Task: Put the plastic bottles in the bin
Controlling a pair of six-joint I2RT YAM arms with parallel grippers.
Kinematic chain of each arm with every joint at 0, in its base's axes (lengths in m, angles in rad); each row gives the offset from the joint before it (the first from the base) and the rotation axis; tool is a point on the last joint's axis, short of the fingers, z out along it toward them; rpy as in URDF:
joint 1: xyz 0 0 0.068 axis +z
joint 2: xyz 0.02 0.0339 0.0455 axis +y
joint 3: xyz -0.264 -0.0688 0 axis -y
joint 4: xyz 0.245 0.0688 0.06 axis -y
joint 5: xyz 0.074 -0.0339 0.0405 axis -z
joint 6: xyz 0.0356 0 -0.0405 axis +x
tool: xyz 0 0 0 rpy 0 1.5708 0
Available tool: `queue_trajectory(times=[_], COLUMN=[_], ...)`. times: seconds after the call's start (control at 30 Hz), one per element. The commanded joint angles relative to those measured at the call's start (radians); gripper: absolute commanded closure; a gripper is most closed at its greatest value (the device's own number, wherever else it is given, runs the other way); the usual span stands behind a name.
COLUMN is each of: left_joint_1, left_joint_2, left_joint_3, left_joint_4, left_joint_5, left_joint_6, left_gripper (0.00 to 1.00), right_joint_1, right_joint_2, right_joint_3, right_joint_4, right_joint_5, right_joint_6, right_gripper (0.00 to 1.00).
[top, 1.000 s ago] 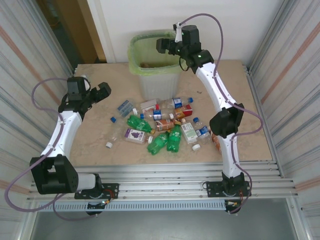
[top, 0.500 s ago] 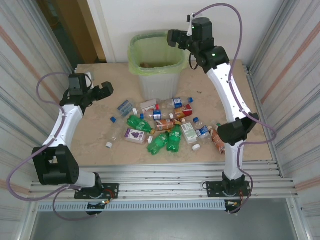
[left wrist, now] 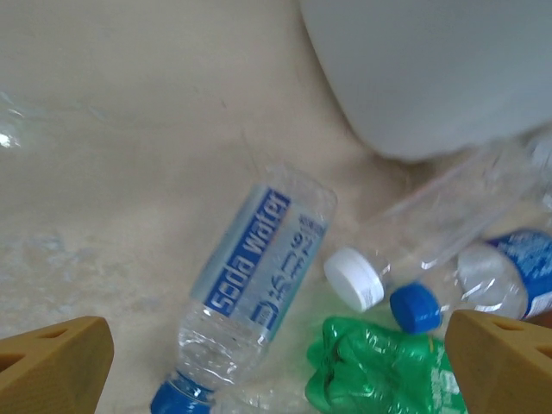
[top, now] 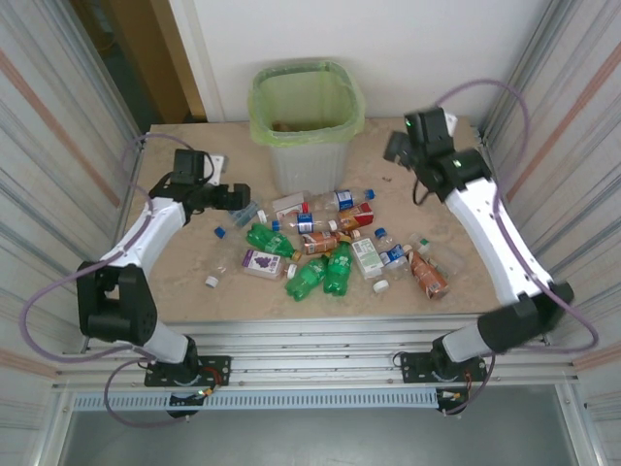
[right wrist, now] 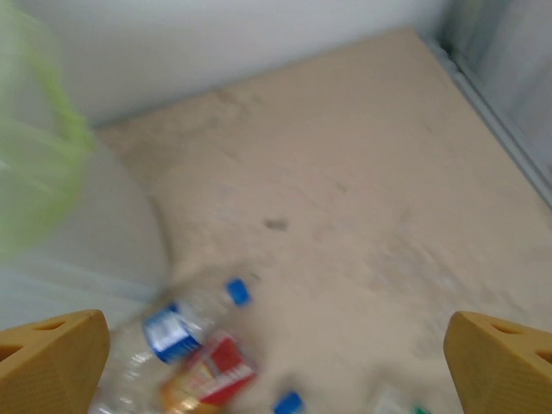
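two open, empty grippers: the left gripper (top: 237,197) sits low over the soda water bottle (left wrist: 259,276), maybe to grab it, the right gripper (top: 398,148) swings away to the right of the bin (top: 306,160)

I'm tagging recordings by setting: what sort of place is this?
Probably a robot test cell: corrugated metal walls enclose a table, and the left arm and right arm are bolted to aluminium rails.
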Motion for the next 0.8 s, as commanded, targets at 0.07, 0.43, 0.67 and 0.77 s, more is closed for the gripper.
queue_trajectory(times=[0.07,0.43,0.67,0.77], left_joint_1=[-0.004,-0.018,-0.019,-0.02], left_joint_2=[0.023,0.185,0.259,0.275], left_joint_3=[0.002,0.084,0.116,0.119], left_joint_4=[-0.067,-0.135,-0.14,-0.119], left_joint_5=[-0.053,0.025,0.01,-0.012], left_joint_6=[0.092,0.131,0.106,0.088], left_gripper=[0.01,0.02,0.05,0.05], right_joint_1=[-0.072,-0.108,-0.11,-0.11], right_joint_2=[-0.324,-0.556,-0.557,-0.54], right_joint_3=[-0.268,-0.498,-0.561,-0.578], right_joint_4=[-0.127,-0.259,-0.184,-0.134], right_joint_5=[0.014,-0.046,-0.083,-0.093], right_joint_6=[0.163,0.118,0.034,0.025], right_gripper=[0.02,0.02,0.02,0.02])
